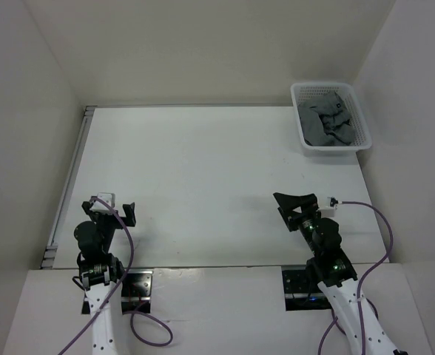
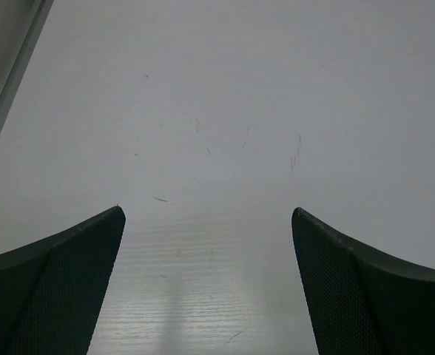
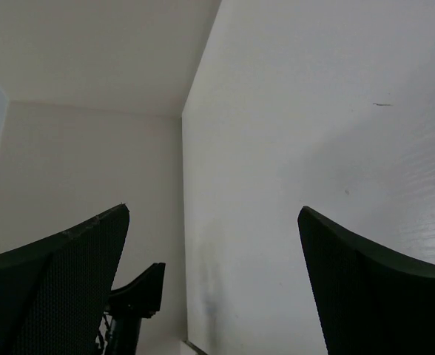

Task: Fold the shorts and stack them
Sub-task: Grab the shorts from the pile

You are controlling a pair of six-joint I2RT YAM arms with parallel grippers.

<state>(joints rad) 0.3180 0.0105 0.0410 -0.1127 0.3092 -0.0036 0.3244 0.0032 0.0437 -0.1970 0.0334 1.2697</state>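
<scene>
Shorts sit bunched in the white mesh basket, upper right of the frame, at the tabletop's far corner. Left gripper, lower left: jaws spread wide, nothing held. Right gripper, lower right: same.

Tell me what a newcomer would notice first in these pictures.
The grey shorts lie crumpled in the white mesh basket at the far right corner of the table. Near the front edge, the left gripper and the right gripper are both open and empty, well away from the basket.
</scene>
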